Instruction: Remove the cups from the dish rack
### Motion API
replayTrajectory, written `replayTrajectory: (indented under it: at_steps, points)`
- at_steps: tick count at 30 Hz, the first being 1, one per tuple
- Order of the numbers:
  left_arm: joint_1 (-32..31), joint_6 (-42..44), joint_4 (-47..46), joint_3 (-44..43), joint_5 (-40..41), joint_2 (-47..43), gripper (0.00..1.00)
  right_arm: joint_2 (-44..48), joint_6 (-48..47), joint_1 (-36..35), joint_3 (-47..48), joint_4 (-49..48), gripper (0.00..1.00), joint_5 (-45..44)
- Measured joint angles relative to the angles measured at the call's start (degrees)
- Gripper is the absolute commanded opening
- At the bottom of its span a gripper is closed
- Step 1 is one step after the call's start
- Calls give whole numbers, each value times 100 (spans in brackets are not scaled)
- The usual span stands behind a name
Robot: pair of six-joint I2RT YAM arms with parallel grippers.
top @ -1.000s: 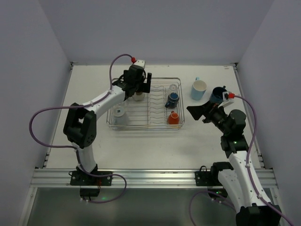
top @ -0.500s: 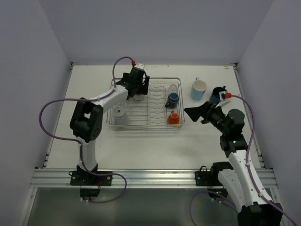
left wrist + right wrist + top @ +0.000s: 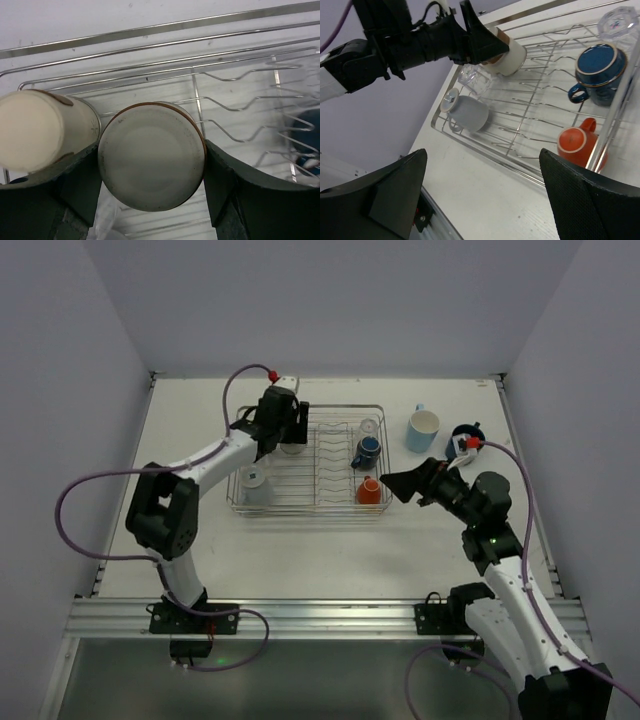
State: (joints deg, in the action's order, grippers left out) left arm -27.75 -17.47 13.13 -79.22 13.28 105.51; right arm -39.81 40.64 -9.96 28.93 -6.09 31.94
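The silver wire dish rack [image 3: 340, 502] stands mid-table. My left gripper [image 3: 288, 432] [image 3: 151, 148] is at its back left corner, both fingers pressed on the sides of an upturned grey-brown cup [image 3: 151, 165] [image 3: 511, 52]. A cream cup [image 3: 42, 131] leans just left of it. Also in the rack are a grey mug [image 3: 255, 483] [image 3: 470, 112], a clear glass [image 3: 470, 80], a small dark blue mug [image 3: 367, 450] [image 3: 599, 67], a small orange mug [image 3: 369, 490] [image 3: 577, 142] and another glass [image 3: 369, 427]. My right gripper [image 3: 400, 483] [image 3: 482, 155] hangs open beside the rack's right end.
A light blue mug [image 3: 423, 430] and a navy cup [image 3: 463, 434] stand on the table right of the rack, behind my right arm. White walls close in the table on three sides. The rack's raised wire rim [image 3: 520, 162] lies below my right gripper.
The left gripper's fingers have closed in on the grey-brown cup. My right gripper has moved left, closer to the rack's right end.
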Motion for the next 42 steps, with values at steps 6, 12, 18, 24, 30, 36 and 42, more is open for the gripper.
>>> replayTrajectory:
  at_steps: [6, 12, 18, 24, 30, 36, 42]
  points:
    - [0, -734, -949, 1731, -1128, -2435, 37, -315, 415, -861, -4, -605, 87, -249]
    - [-2, -2024, -2710, 3718, -2463, -4597, 35, -807, 699, -1781, -17, -1473, 75, -487]
    - [-15, -3307, -3901, 5147, -3145, -5510, 32, -1252, 817, -2566, 0, -2184, 72, -586]
    - [-20, -4059, -4725, 5668, -3418, -5814, 31, -1810, 817, -3215, 284, -2535, 70, -708]
    - [-59, -4430, -5300, 5847, -3602, -5801, 31, -2218, 817, -3550, 525, -2839, 47, -839]
    - [-85, -4553, -5445, 5952, -3685, -5781, 48, -2428, 820, -3617, 710, -3191, 3, -973]
    - [-85, -4413, -5180, 5733, -3738, -5829, 100, -2328, 787, -3661, 892, -2964, 0, -1012]
